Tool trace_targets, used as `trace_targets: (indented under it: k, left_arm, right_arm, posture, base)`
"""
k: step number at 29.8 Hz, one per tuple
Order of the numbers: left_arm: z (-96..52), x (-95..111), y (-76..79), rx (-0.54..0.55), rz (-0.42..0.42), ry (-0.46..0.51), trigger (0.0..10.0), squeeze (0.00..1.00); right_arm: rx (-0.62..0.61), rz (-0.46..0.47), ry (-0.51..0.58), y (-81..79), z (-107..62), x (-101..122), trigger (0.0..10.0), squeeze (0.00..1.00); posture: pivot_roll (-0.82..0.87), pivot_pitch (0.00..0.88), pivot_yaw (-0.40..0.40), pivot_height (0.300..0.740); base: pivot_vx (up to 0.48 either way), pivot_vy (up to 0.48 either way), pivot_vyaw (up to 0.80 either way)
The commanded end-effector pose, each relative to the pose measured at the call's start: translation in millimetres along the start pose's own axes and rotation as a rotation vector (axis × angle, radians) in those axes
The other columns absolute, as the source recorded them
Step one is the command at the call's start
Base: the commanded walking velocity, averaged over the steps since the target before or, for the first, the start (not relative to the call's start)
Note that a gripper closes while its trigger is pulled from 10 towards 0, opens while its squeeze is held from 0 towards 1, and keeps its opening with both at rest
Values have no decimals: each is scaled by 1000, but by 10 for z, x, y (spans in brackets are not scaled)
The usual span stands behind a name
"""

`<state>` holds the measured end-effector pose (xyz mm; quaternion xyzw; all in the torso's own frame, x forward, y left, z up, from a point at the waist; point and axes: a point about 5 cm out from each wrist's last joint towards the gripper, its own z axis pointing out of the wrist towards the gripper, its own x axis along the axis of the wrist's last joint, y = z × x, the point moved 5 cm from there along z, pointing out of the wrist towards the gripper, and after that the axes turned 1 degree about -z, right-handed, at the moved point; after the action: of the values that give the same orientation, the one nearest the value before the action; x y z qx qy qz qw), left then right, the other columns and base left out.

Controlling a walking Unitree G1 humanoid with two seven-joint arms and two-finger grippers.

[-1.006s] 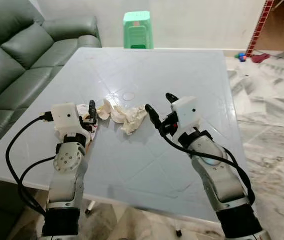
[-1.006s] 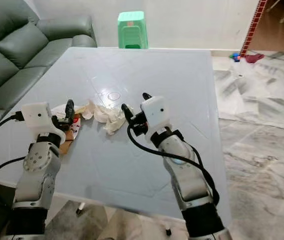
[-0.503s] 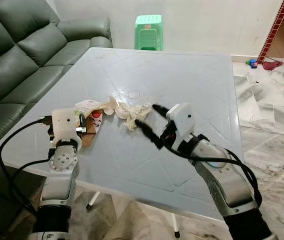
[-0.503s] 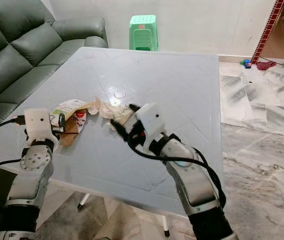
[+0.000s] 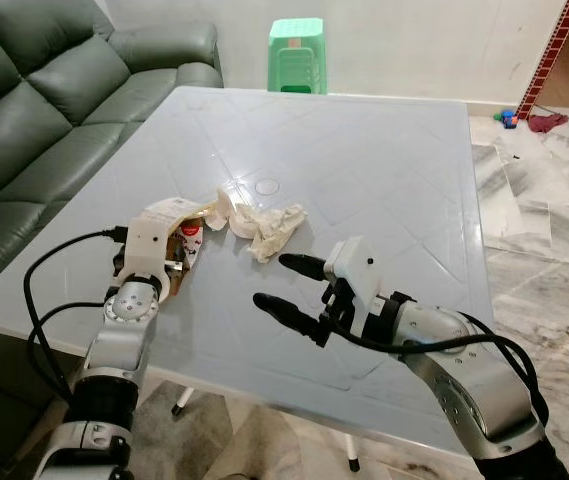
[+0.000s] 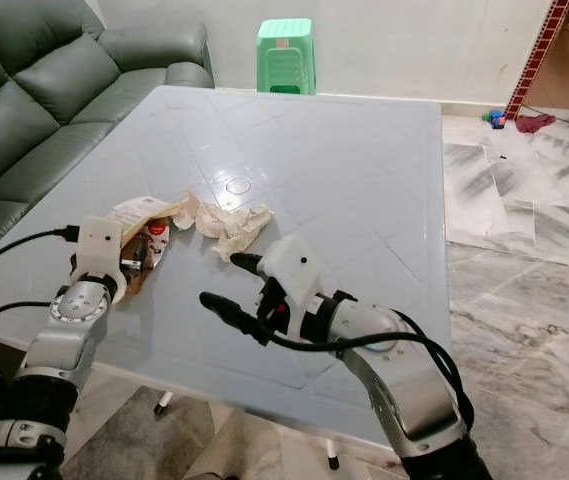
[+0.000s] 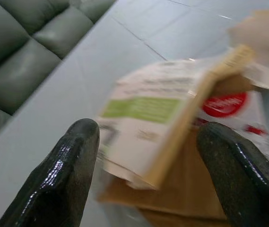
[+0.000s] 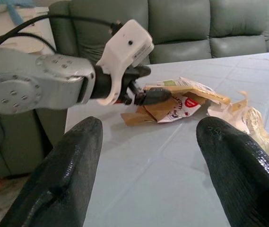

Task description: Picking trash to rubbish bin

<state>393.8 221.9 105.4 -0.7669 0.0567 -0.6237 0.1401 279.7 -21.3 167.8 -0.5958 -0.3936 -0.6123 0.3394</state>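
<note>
My right gripper (image 5: 289, 285) hangs over the near part of the pale grey square table (image 5: 384, 170), its two long black fingers spread wide apart and holding nothing; it points across toward my left side, with one finger nearer the trash and the other nearer the table's front edge. My left gripper (image 7: 148, 156) sits low at the table's left edge, fingers also parted, with the flat brown cardboard and printed paper packet (image 7: 172, 123) lying between and just ahead of them; in the left wrist view the packet is blurred, and I cannot tell whether either finger touches it. The packet, with its red-and-white label, rests on the table beside a crumpled cream paper wad (image 5: 269, 225), the two touching or nearly so. The wad lies just beyond my right gripper's fingertips, apart from them. A dark green leather sofa (image 5: 34, 110) runs along my left, a green plastic stool (image 5: 296, 55) stands past the table's far edge, and marbled floor tiles (image 5: 544, 220) spread to my right.
</note>
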Motion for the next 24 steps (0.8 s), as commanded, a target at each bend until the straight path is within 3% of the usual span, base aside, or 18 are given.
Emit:
trace_targets:
  k: [1,4,5,6,7,8,24]
  left_arm:
    - [26,33,-43,9,27,9,10000,0]
    - [69,0,-111,11,36,-13,10000,0]
    - [87,-20,-154,14,34,-17,8000,0]
    - [94,-26,-171,18,24,-15,3490,0]
    - [101,-31,-181,21,17,-14,3490,0]
    - [104,-33,-185,22,12,-12,0,0]
    - [146,-125,-130,-8,-26,-28,0,0]
  right_arm:
    - [19,-5,5,-55,-2,40,10000,0]
    - [15,-6,1,-60,-8,33,10000,0]
    - [14,-3,1,-65,-13,34,10000,0]
    - [13,-1,1,-68,-13,35,10000,0]
    - [13,1,1,-71,-14,36,10000,0]
    - [12,3,0,-73,-15,38,10000,0]
    - [9,3,-16,-91,-32,22,10000,0]
  posture:
    - [-79,106,72,740]
    - [-83,111,77,740]
    - [-85,112,79,740]
    - [-86,114,79,740]
    - [-86,114,79,740]
    - [-88,114,80,740]
    - [-97,116,76,740]
  base:
    - [0,0,0]
    - [0,0,0]
    - [0,0,0]
    - [0,0,0]
    - [0,0,0]
    - [0,0,0]
    - [0,0,0]
